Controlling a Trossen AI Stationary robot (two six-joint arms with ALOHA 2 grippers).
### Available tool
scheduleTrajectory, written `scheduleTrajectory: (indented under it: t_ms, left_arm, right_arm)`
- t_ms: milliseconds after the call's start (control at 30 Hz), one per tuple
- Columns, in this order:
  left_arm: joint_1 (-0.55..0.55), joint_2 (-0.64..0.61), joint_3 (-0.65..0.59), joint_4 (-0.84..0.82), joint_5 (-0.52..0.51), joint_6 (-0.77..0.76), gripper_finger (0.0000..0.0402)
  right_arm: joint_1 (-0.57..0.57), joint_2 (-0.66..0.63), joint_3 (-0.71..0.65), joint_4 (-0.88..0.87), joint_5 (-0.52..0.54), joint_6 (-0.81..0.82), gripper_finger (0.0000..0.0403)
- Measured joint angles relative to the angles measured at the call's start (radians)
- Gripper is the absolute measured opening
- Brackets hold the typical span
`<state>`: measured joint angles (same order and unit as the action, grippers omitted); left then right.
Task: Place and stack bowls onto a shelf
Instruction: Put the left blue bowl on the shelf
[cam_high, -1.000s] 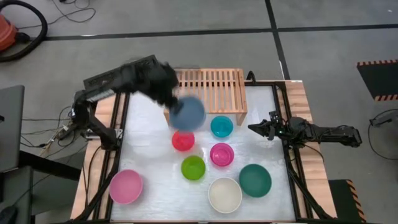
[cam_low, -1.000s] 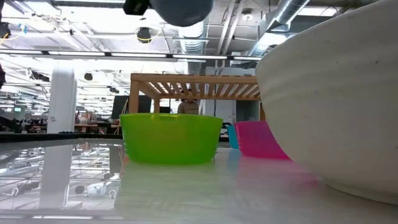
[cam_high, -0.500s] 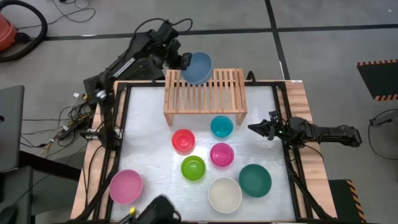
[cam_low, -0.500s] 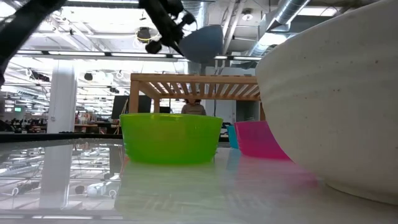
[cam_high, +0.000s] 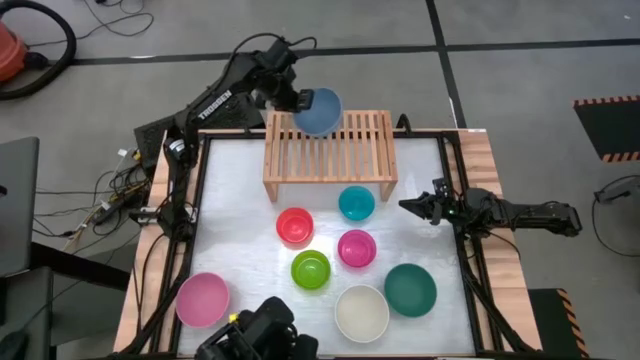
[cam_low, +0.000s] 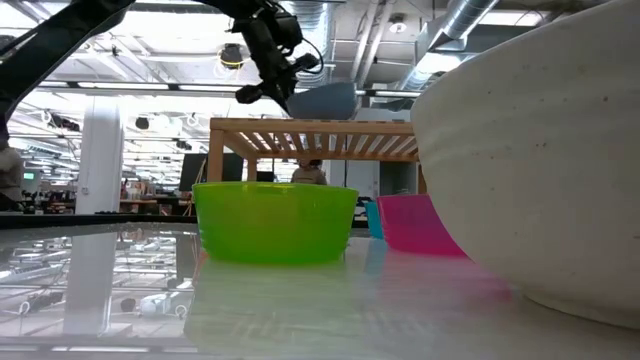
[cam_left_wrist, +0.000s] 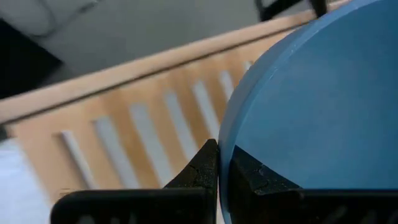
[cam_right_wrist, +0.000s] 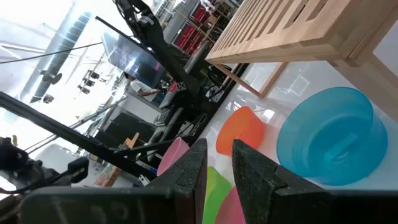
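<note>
Over the shelf (cam_high: 329, 149), at its back edge toward the left arm's side, the left tool (cam_high: 293, 101) is holding the blue bowl (cam_high: 318, 110) pinched by its rim, just above the slats. The tabletop (cam_high: 240, 215) is carrying the rest, all in front of the shelf: the dark teal bowl (cam_high: 410, 289), cream-white bowl (cam_high: 361, 313) and pink bowl (cam_high: 203, 300) are sitting well away from it, with the red bowl (cam_high: 294, 226), cyan bowl (cam_high: 356, 203), magenta bowl (cam_high: 357, 248) and lime green bowl (cam_high: 310, 269) lying nearer. The right tool (cam_high: 413, 207) is waiting beside the shelf's right front corner, its fingers nearly closed on nothing.
</note>
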<state>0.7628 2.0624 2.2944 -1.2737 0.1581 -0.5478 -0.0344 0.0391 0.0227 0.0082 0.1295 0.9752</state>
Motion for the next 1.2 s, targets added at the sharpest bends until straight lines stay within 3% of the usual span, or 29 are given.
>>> scheduleTrajectory:
  t_ms: [467,1200]
  left_arm:
    - [-0.015,0.002,-0.013,0.069,-0.084,0.018,0.0000]
    - [-0.044,0.002,-0.059,0.133,-0.046,0.006,0.0000]
  right_arm:
    - [0.000,0.000,0.000,0.000,0.000,-0.006,0.0103]
    - [0.000,0.000,0.000,-0.001,-0.001,-0.007,0.0103]
